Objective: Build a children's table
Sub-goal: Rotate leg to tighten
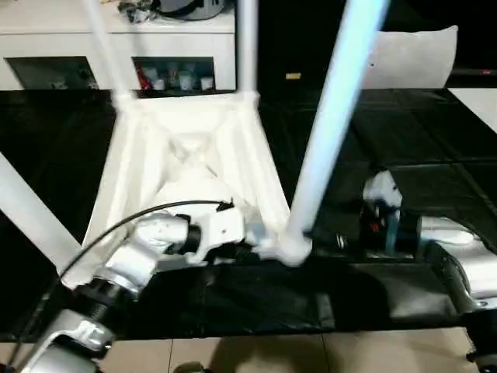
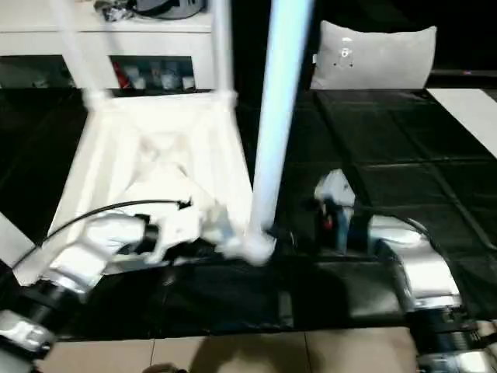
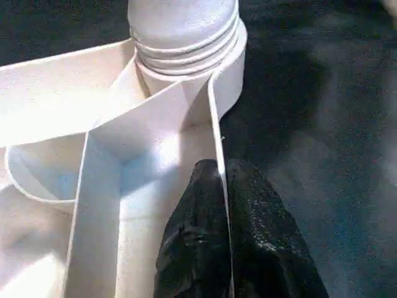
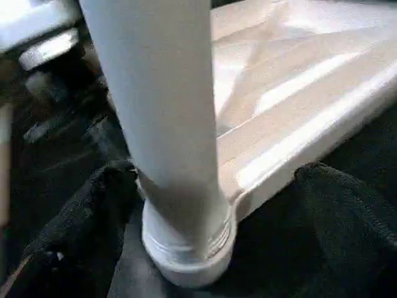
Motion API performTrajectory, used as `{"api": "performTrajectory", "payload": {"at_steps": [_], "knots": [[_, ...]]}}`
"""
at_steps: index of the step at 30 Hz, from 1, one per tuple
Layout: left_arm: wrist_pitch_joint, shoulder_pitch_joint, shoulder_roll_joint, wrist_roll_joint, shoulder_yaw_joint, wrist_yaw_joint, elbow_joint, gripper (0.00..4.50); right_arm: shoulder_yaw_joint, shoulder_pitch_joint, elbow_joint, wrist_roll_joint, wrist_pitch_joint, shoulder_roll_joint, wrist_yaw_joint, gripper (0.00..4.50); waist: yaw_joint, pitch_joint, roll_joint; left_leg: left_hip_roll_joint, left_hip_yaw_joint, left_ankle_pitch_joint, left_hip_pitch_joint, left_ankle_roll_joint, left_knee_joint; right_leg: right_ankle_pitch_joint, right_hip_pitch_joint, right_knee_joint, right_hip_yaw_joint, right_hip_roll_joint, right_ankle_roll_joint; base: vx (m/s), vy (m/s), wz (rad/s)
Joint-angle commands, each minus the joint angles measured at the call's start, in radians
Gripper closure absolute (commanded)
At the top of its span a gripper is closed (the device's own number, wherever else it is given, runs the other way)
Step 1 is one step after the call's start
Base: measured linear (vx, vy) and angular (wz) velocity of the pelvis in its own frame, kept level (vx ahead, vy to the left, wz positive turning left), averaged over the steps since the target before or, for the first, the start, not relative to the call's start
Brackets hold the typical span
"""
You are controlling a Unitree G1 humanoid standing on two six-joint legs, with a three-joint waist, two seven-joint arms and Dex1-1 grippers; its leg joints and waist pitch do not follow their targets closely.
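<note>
Black work surface (image 1: 404, 140); upturned tabletop (image 1: 186, 155), apparently four legs (image 1: 334, 116).

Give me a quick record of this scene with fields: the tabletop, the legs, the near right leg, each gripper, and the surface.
tabletop: white tabletop lying ribbed underside up
legs: four white legs standing in its corner sockets
near right leg: leg seated in its socket
left gripper: left gripper shut on the tabletop's rim, beside that socket
right gripper: right gripper open, fingers either side of the leg's base, not touching
surface: black-covered work surface
</note>
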Motion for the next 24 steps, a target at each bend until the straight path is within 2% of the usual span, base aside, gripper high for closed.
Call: {"api": "performTrajectory", "payload": {"at_steps": [1, 4, 7, 12, 18, 20, 21, 24], "knots": [[-0.041, -0.006, 0.0, 0.006, -0.068, -0.084, -0.007, 4.5, 0.033, 0.002, -0.036, 0.021, 0.013, -0.019, 0.066, 0.42, 0.0, -0.063, -0.018, 0.041, -0.002, -0.108, 0.005, 0.1, -0.061, -0.119, 0.056, -0.063, 0.054, -0.057, -0.213, 0.0, 0.0, 0.0], [-0.067, -0.009, 0.017, 0.003, -0.082, -0.121, -0.003, 4.5, 0.058, 0.0, -0.038, 0.035, 0.029, -0.033, 0.124, 0.61, 0.01, -0.063, -0.017, 0.044, -0.001, -0.099, 0.006, 0.107, -0.06, -0.109, 0.053, -0.06, 0.054, -0.059, -0.224, 0.0, 0.0, 0.0], [-0.095, -0.002, 0.034, 0.008, -0.104, -0.153, -0.021, 4.5, 0.099, -0.006, -0.029, 0.036, 0.037, -0.033, 0.171, 0.86, 0.013, -0.061, -0.02, 0.044, -0.002, -0.124, 0.005, 0.092, -0.062, -0.148, 0.055, -0.064, 0.054, -0.062, -0.215, 0.0, 0.0, 0.0], [-0.106, -0.003, 0.032, 0.004, -0.103, -0.167, -0.017, 4.5, 0.126, -0.013, -0.022, 0.043, 0.052, -0.042, 0.218, 1.26, 0.012, -0.06, -0.023, 0.043, -0.002, -0.138, 0.006, 0.073, -0.064, -0.183, 0.054, -0.068, 0.055, -0.062, -0.201, 0.0, 0.0, 0.0], [-0.126, -0.014, 0.03, 0.001, -0.106, -0.171, 0.004, 4.5, 0.138, -0.028, -0.009, 0.044, 0.06, -0.044, 0.236, 1.72, 0.013, -0.064, -0.022, 0.042, -0.001, -0.109, 0.006, 0.078, -0.06, -0.134, 0.055, -0.061, 0.055, -0.061, -0.213, 0.0, 0.0, 0.0], [-0.128, -0.017, 0.029, 0.002, -0.104, -0.17, 0.008, 4.5, 0.137, -0.031, -0.005, 0.044, 0.061, -0.042, 0.24, 1.9, 0.014, -0.064, -0.023, 0.042, -0.001, -0.108, 0.005, 0.079, -0.06, -0.132, 0.056, -0.061, 0.054, -0.06, -0.213, 0.0, 0.0, 0.0], [-0.13, -0.018, 0.028, 0.004, -0.103, -0.168, 0.01, 4.5, 0.137, -0.032, -0.004, 0.044, 0.06, -0.041, 0.24, 2.13, 0.015, -0.064, -0.023, 0.042, -0.001, -0.106, 0.005, 0.08, -0.06, -0.128, 0.056, -0.061, 0.055, -0.061, -0.214, 0.0, 0.0, 0.0], [-0.13, -0.02, 0.028, 0.016, -0.101, -0.153, 0.015, 4.5, 0.137, -0.033, -0.004, 0.044, 0.062, -0.038, 0.238, 2.24, 0.015, -0.063, -0.023, 0.042, -0.001, -0.116, 0.005, 0.075, -0.061, -0.145, 0.056, -0.062, 0.054, -0.061, -0.212, 0.0, 0.0, 0.0]]}}
